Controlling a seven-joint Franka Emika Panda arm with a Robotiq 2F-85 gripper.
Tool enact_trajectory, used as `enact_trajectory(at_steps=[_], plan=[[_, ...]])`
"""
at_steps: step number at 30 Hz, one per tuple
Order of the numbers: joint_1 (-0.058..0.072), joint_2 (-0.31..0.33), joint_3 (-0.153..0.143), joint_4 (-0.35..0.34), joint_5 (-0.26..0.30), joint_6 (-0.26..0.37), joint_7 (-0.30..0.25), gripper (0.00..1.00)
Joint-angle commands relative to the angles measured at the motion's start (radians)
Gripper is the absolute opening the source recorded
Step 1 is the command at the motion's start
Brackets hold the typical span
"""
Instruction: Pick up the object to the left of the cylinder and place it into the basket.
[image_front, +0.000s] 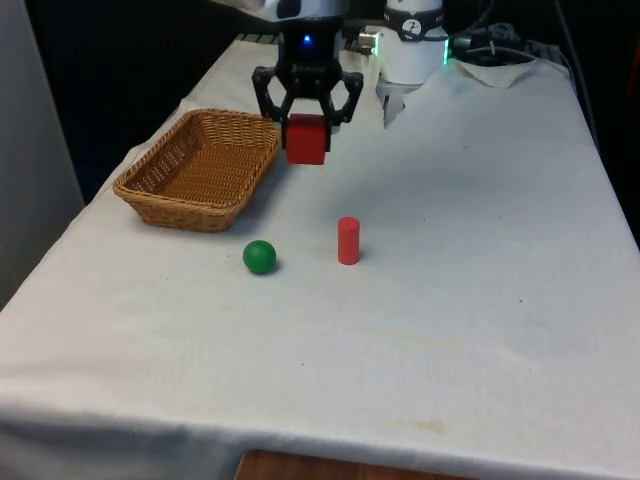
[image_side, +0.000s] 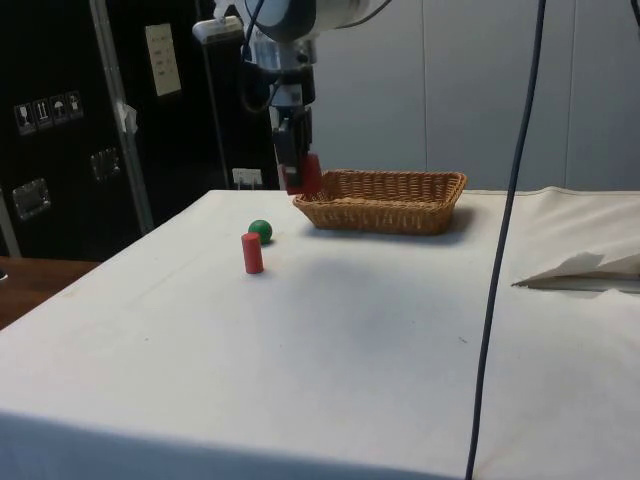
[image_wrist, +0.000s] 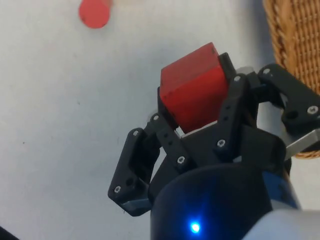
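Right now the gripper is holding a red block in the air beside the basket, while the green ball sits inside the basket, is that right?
Not quite. The gripper does hold the red block in the air beside the basket, but the green ball is not inside it. The front view shows the ball on the white cloth, in front of the basket and beside the red cylinder.

The white arm reaches down from above with its wrist vertical, the black two-finger gripper (image_front: 307, 128) pointing straight down and hanging well above the tabletop — its fingers (image_wrist: 235, 107) closed on a red block (image_front: 306, 139) clamped between them.
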Motion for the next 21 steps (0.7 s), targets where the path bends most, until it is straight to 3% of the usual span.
enact_trajectory(at_steps=[1,2,7,8,9,16,17,18,19,21], plan=[[-0.001,0.002,-0.004,0.001,0.002,0.0,-0.005,0.03],[-0.014,0.008,-0.006,0.006,0.016,-0.001,-0.024,0.03],[-0.024,0.019,-0.023,0.012,0.025,-0.003,-0.045,0.03],[-0.014,0.018,-0.03,0.007,0.015,0.0,-0.034,0.03],[-0.027,0.022,-0.027,0.013,0.025,-0.003,-0.049,0.03],[-0.043,0.048,-0.062,0.025,0.048,-0.004,-0.094,0.03],[-0.043,0.051,-0.066,0.026,0.051,-0.005,-0.099,0.03],[-0.031,0.05,-0.071,0.021,0.043,-0.001,-0.085,0.03],[-0.045,0.054,-0.071,0.027,0.055,-0.005,-0.106,0.03],[-0.048,0.061,-0.079,0.03,0.062,-0.005,-0.119,0.03]])
